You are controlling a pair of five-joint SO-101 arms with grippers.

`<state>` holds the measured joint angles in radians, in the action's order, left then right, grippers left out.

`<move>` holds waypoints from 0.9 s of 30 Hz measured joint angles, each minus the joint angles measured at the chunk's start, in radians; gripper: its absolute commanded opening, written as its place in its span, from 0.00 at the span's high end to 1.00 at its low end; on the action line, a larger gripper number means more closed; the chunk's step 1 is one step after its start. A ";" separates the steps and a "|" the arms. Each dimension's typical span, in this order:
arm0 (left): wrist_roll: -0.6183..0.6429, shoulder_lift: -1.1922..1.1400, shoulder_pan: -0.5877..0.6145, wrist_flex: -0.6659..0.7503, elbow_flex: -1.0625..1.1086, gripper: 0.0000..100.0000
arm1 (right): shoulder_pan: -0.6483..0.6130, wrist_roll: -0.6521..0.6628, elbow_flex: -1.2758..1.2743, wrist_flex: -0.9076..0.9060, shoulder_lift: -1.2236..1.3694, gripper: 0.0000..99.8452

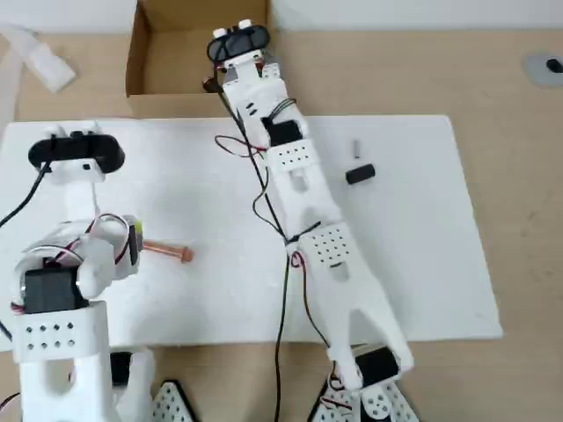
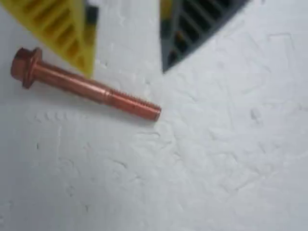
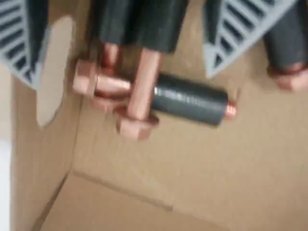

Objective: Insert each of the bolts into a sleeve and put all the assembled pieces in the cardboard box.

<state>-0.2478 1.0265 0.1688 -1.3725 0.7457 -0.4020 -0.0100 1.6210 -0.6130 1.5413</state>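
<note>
A copper bolt (image 2: 82, 84) lies on the white foam mat (image 2: 192, 159). My left gripper (image 2: 127, 65) hangs open just over its shank, with the yellow finger (image 2: 72, 33) by the head end; the bolt (image 1: 165, 252) also shows in the high view beside that gripper (image 1: 137, 243). My right gripper (image 3: 120, 72) is open inside the cardboard box (image 3: 216, 168), above several sleeved bolts. One assembled piece (image 3: 190, 99) lies flat, and another (image 3: 139, 72) crosses it. A loose black sleeve (image 1: 360, 174) rests on the mat to the right of the right arm (image 1: 299, 185).
The cardboard box (image 1: 167, 53) stands at the back, beyond the mat's far edge. A small grey piece (image 1: 357, 148) lies just behind the loose sleeve. The mat (image 1: 413, 264) has free room at the right and between the arms.
</note>
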 measured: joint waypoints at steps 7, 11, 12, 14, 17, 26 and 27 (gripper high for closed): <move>-0.382 -0.072 -0.080 -0.302 -0.204 0.88 | 0.012 0.002 -0.002 -0.342 -0.273 0.74; -0.632 -0.153 -0.127 -0.362 -0.249 0.88 | 0.052 0.002 -0.002 -0.574 -0.462 0.74; -0.664 -0.178 -0.137 -0.367 -0.252 0.88 | 0.066 0.002 -0.002 -0.632 -0.508 0.74; -0.715 -0.236 -0.160 -0.371 -0.252 0.88 | 0.101 0.002 -0.002 -0.756 -0.611 0.74; -0.764 -0.311 -0.173 -0.373 -0.252 0.84 | 0.183 0.002 0.000 -0.928 -0.763 0.74; -1.002 -0.506 -0.173 -0.293 -0.252 0.79 | 0.465 0.066 -0.008 -1.155 -1.112 0.74; -1.034 -0.531 -0.173 -0.279 -0.252 0.79 | 0.483 0.087 -0.021 -1.155 -1.146 0.74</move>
<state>-1.2820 0.4956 -0.0046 -1.6517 0.4941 0.0813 0.0775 1.5996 -1.7683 0.3951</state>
